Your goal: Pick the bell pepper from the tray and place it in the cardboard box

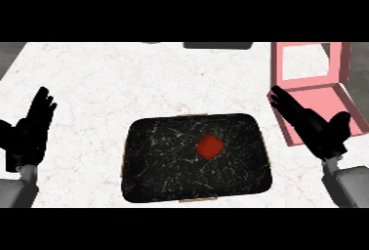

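A small red bell pepper [210, 146] lies near the middle of a dark, marbled square tray [155, 166] on the white counter. To the right stands a pink box [326, 100] with its windowed lid raised. My right hand [311, 124] is open, fingers straight, over the box's left edge and to the right of the tray. It touches nothing that I can see. At the left edge my left hand [32, 124] rests open with fingers pointing up, well clear of the tray.
A dark grey object [217, 45] sits at the counter's far edge, top centre. The white marble counter [144, 78] stretches between the tray and that edge.
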`<act>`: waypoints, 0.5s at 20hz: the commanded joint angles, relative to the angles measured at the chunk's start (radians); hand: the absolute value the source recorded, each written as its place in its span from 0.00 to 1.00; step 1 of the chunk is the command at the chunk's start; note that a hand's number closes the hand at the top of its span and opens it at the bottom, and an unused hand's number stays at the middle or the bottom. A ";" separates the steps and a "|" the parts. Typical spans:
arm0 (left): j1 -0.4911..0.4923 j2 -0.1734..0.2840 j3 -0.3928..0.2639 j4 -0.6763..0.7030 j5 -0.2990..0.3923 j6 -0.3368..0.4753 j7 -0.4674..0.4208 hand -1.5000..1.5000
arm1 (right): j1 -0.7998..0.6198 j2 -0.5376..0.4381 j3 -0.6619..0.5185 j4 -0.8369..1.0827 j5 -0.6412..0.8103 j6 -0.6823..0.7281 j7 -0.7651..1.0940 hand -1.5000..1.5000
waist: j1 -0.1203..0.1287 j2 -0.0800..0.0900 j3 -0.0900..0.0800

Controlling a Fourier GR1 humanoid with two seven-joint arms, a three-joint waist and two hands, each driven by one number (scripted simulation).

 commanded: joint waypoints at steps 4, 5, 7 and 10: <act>-0.015 0.051 -0.080 -0.066 -0.080 -0.093 -0.092 0.50 | -0.081 -0.056 -0.139 -0.170 0.221 -0.393 0.063 0.00 | -0.081 -0.034 0.024; -0.047 0.071 -0.086 -0.076 -0.094 -0.108 -0.099 0.50 | -0.088 -0.069 -0.163 -0.186 0.259 -0.445 0.059 0.00 | -0.122 -0.046 0.022; -0.039 0.084 -0.118 -0.089 -0.103 -0.147 -0.097 0.50 | -0.034 -0.211 -0.120 -0.139 0.409 -0.448 0.175 0.00 | -0.156 -0.042 0.007; -0.040 0.095 -0.143 -0.112 -0.111 -0.182 -0.104 0.50 | 0.013 -0.169 -0.110 -0.268 0.509 -0.604 0.263 0.00 | -0.143 -0.039 0.020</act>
